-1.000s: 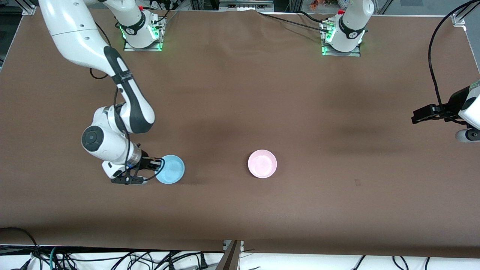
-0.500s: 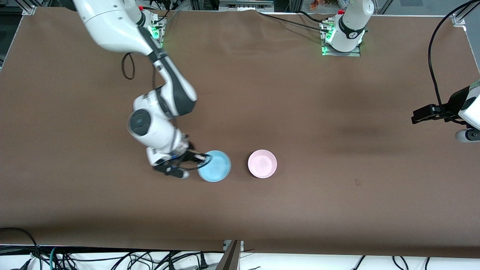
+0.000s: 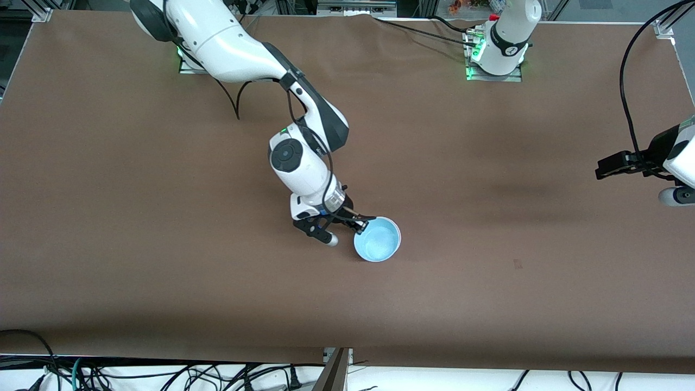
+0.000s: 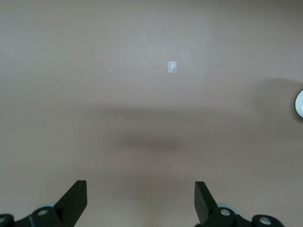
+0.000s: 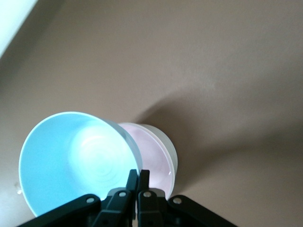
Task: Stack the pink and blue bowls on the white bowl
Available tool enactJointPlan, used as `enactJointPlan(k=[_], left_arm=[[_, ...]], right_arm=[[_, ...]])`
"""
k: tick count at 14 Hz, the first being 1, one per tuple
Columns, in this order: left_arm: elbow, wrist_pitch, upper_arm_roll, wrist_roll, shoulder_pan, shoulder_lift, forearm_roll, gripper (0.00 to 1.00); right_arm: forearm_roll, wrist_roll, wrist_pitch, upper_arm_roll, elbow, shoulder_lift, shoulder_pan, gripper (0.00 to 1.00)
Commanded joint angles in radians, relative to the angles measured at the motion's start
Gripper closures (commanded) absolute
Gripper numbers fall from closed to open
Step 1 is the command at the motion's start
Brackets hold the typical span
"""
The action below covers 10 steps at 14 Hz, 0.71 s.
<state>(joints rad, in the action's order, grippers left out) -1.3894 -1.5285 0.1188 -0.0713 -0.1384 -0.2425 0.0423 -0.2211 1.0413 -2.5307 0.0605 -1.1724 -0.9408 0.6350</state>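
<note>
My right gripper (image 3: 361,224) is shut on the rim of the light blue bowl (image 3: 377,240) and holds it tilted just over the pink bowl, which the blue bowl hides in the front view. In the right wrist view the fingers (image 5: 143,174) pinch the blue bowl's (image 5: 71,156) rim, and the pink bowl (image 5: 154,158) lies right beneath it on the table. A whitish outer wall (image 5: 169,146) shows round the pink bowl; I cannot tell whether it is the white bowl. My left gripper (image 3: 608,167) waits open and empty at the left arm's end of the table (image 4: 139,187).
The brown table (image 3: 488,304) carries a small tape mark (image 3: 517,264), which also shows in the left wrist view (image 4: 173,66). A pale round edge (image 4: 299,102) shows at the border of the left wrist view. Cables hang at the table's edge nearest the front camera.
My right gripper has carried the blue bowl from the right arm's end of the table to directly over the pink bowl. The left arm has not moved.
</note>
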Motion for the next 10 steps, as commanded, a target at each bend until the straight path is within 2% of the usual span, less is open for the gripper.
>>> enactJointPlan(k=[1,7,10], left_arm=[[-0.002,0.008,-0.002,0.016,0.003,0.008,-0.007,0.00],[-0.003,0.008,-0.002,0.016,0.003,0.006,-0.007,0.00],[-0.002,0.008,-0.002,0.016,0.003,0.006,-0.007,0.00]], right_arm=[[0.020,0.019,0.010,-0.011,0.045,-0.023,0.020,1.00],[0.089,0.017,0.024,-0.011,0.036,-0.036,0.032,1.00],[0.094,0.016,0.027,-0.011,0.036,-0.038,0.031,1.00]])
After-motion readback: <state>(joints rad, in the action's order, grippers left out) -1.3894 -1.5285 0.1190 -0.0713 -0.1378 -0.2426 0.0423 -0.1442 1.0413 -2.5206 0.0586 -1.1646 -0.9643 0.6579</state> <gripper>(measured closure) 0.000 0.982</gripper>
